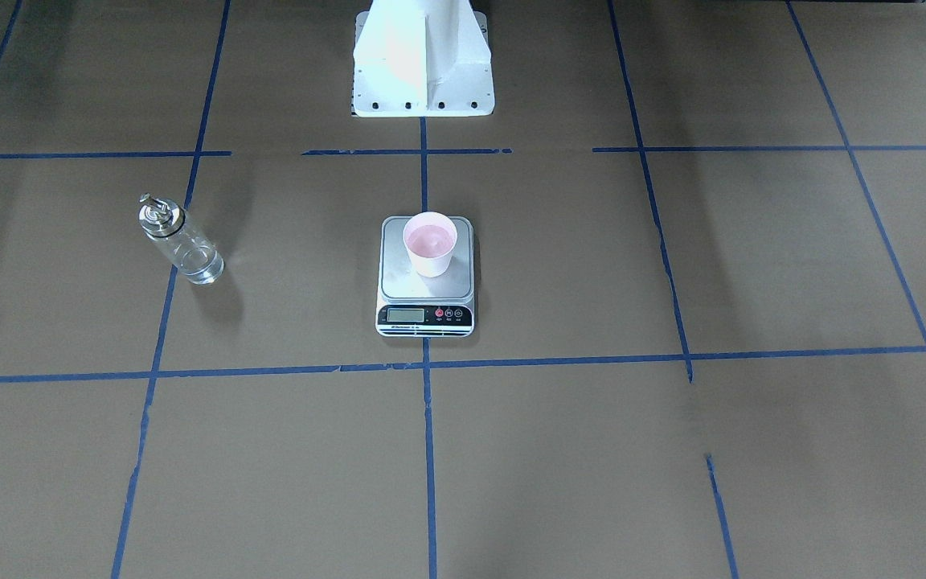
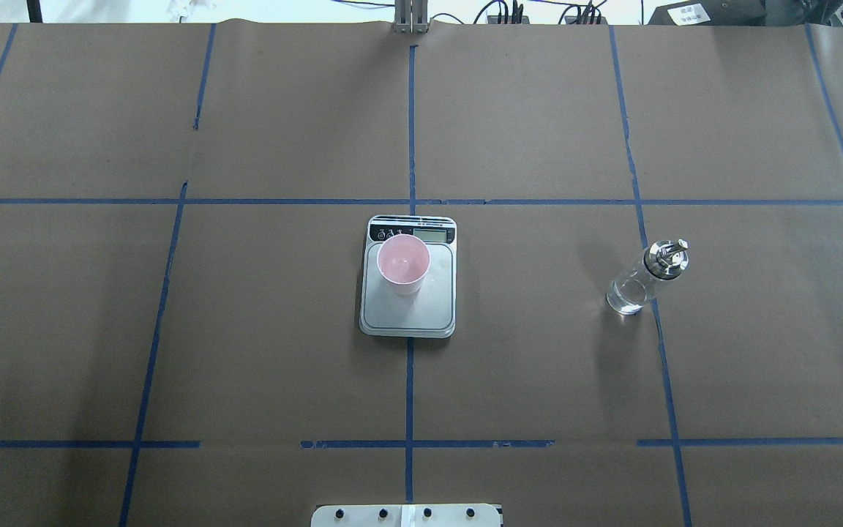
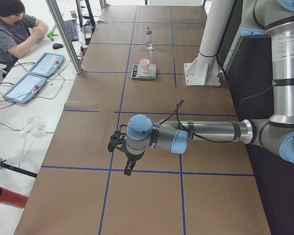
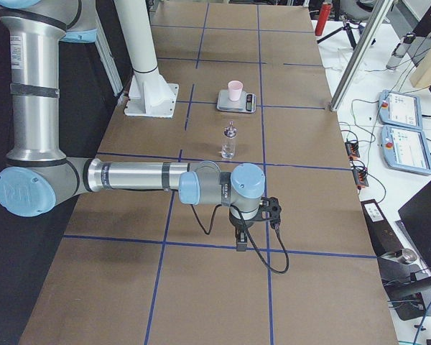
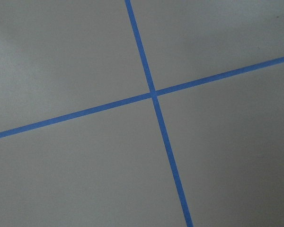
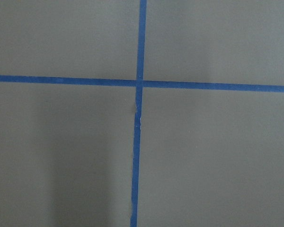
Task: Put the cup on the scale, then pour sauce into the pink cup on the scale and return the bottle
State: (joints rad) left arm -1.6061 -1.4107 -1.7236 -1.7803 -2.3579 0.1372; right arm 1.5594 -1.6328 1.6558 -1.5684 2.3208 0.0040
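Left gripper (image 3: 115,143), right gripper (image 4: 274,210), openness cannot tell, both far from cup (image 1: 431,241) on scale (image 1: 399,283), bottle (image 1: 183,245)

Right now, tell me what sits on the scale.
The cup stands upright on the scale, about mid-platform. The platform patch under its base is covered; whether the cup holds liquid cannot be told.

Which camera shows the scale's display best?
The front-facing view: the display faces it, unblocked below the cup. Overhead shows it upside down beyond the cup. The side views show the scale tiny; the wrist views show only taped paper.
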